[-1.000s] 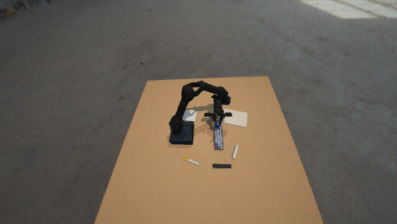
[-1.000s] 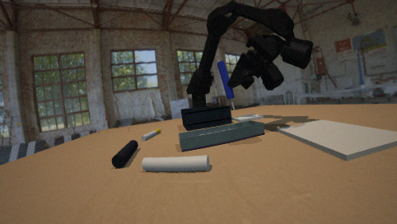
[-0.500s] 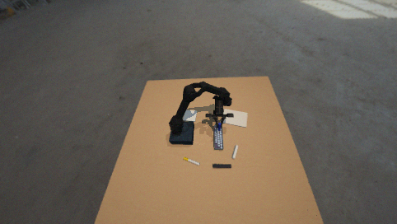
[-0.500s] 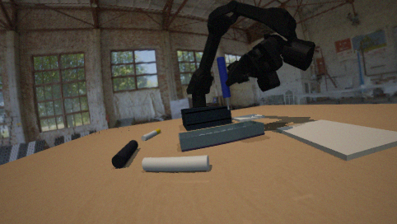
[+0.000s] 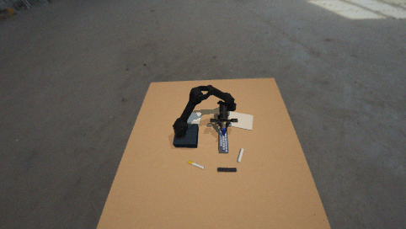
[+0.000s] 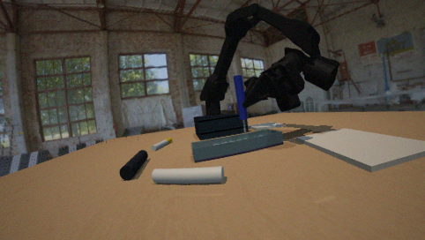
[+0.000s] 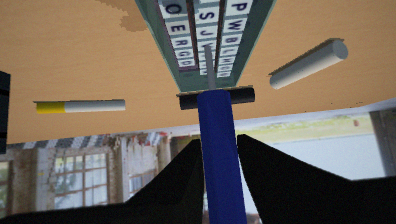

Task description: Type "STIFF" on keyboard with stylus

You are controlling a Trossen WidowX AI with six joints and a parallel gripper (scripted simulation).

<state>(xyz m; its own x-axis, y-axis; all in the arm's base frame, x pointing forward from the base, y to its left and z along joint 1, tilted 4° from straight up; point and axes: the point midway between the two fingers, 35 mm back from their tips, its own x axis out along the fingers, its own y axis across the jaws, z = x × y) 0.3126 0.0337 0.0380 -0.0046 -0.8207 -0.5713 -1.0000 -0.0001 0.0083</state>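
Note:
My gripper [image 5: 223,125] [image 6: 245,102] [image 7: 219,145] is shut on the blue stylus [image 5: 224,131] [image 6: 239,94] [image 7: 218,150]. The stylus stands nearly upright in the exterior view, its thin grey tip down at the keyboard's top edge. The keyboard [image 5: 223,146] [image 6: 234,147] [image 7: 194,85] is a long teal case with white letter keys in three rows. In the wrist view the tip overlaps the middle row just past the J key, partly covering the key there. Whether the tip touches or presses a key cannot be told.
A black cylinder [image 5: 227,169] [image 6: 133,165] [image 7: 242,95] lies beyond the keyboard's end. A white cylinder [image 5: 240,155] [image 6: 190,175] [image 7: 307,65] and a yellow-tipped white stick [image 5: 196,165] [image 6: 162,144] [image 7: 92,105] lie nearby. A flat pale board [image 5: 242,120] [image 6: 368,146] lies beside the arm.

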